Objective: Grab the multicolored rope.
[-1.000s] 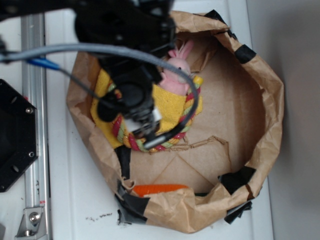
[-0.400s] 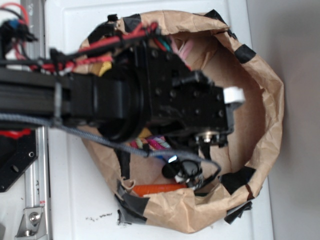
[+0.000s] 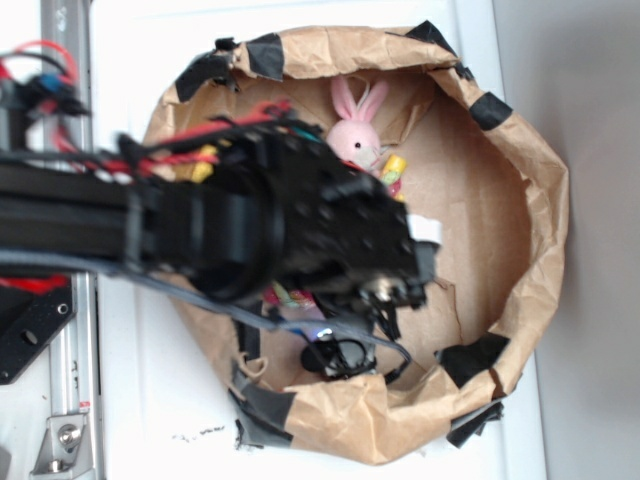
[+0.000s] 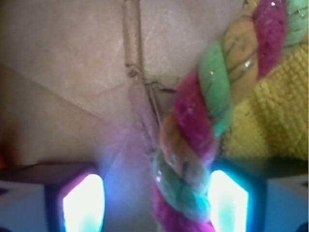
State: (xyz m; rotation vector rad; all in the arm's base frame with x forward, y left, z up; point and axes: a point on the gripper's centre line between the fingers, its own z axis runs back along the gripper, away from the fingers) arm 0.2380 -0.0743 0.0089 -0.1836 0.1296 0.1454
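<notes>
The multicolored rope (image 4: 193, 145), twisted from pink, green and orange-yellow strands, runs in the wrist view from the upper right down to the bottom centre. It passes between the two lit fingers of my gripper (image 4: 154, 203), close to the right fingertip (image 4: 229, 203). A wide gap separates it from the left one (image 4: 82, 203). The gripper is open. In the exterior view my black arm (image 3: 330, 240) covers most of the rope. Only its yellow tip (image 3: 392, 172) and a striped bit (image 3: 290, 297) show. The fingers are hidden there.
Everything lies inside a crumpled brown paper bag (image 3: 530, 160) patched with black tape. A pink bunny (image 3: 355, 135) sits at the back of it. A yellow cloth (image 4: 270, 121) lies right of the rope in the wrist view. A metal rail (image 3: 65, 400) runs along the left.
The arm swung out over the bag, then drew back left and lower. The bunny is uncovered again, and the orange object at the bag's front edge is now hidden.
</notes>
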